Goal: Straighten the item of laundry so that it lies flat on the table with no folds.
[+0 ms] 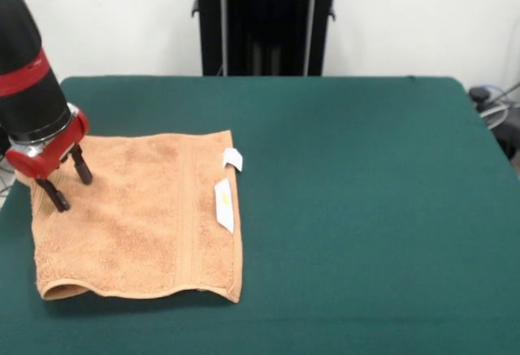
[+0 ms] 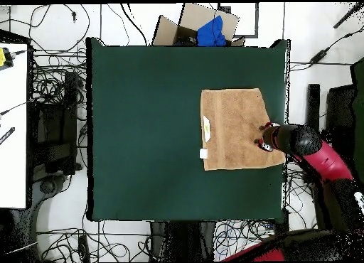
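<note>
The orange-tan towel (image 1: 138,217) lies at the left of the green table (image 1: 366,209). It has a woven band and two white tags (image 1: 225,204) on its right edge. Its near edge curls up at the left corner, like a doubled layer. My gripper (image 1: 69,183) is over the towel's left edge, open, with its black fingertips (image 1: 58,199) at or just above the cloth; I cannot tell whether they touch. In the overhead view the towel (image 2: 233,129) lies at the right of the table (image 2: 142,132), with my gripper (image 2: 264,137) at its right edge.
The black pedestal (image 1: 264,18) stands behind the table's far edge. Cables (image 1: 497,103) lie off the right edge. In the overhead view a cardboard box with blue cloth (image 2: 207,29) sits beyond the table, and a white desk (image 2: 13,125) stands at the left.
</note>
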Tool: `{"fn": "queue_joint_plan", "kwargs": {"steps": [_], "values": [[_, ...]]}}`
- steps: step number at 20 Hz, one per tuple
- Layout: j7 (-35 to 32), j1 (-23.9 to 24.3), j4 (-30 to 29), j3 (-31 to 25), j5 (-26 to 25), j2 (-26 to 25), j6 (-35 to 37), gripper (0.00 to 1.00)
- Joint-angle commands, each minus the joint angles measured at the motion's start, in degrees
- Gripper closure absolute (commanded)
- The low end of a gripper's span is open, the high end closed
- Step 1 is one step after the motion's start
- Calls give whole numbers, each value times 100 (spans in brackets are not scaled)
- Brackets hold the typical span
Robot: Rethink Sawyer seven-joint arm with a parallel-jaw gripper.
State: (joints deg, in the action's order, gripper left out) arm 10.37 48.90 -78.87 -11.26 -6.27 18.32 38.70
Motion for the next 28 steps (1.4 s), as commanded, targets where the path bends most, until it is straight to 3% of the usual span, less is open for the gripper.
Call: {"fn": "queue_joint_plan", "kwargs": {"steps": [1, 4, 10, 19, 28], "values": [[-1734, -311, -809, 270, -59, 125, 484, 0], [-1662, -332, -922, 133, 79, 749, 592, 0], [-1811, -436, -615, 217, 311, 1435, 1009, 0], [-2056, -719, 402, 410, 360, 1461, 1951, 0], [-2426, -842, 893, 475, 455, 1146, 1939, 0]]}}
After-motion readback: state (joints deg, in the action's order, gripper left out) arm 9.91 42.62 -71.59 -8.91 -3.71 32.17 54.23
